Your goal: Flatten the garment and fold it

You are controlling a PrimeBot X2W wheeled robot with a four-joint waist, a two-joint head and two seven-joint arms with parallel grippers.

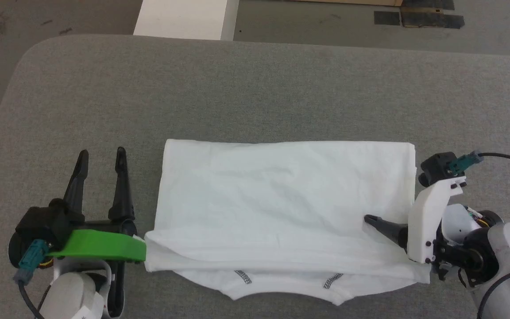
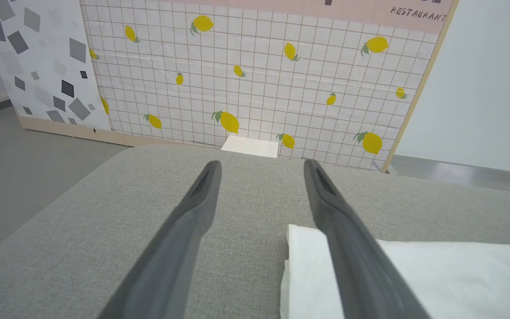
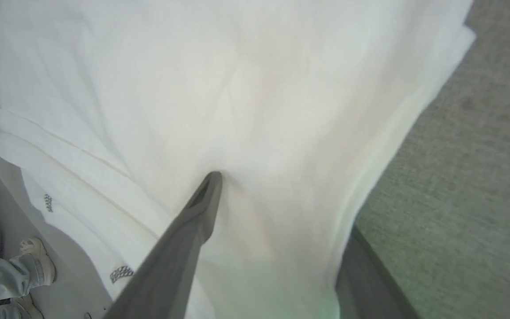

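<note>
As the shirt [image 1: 281, 199] lies left-to-right, the open right hand [image 1: 372, 228] straddles its right end; the open left hand [image 1: 102, 153] sits beside.

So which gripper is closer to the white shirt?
Right. The right gripper is open astride the edge of the shirt, one finger on top. The left gripper is open beside the shirt's other end, not touching.

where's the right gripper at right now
In the head view the right gripper is at the lower right, open at the garment's right edge, one of its fingers on top of the cloth, the other seemingly beneath.
</note>
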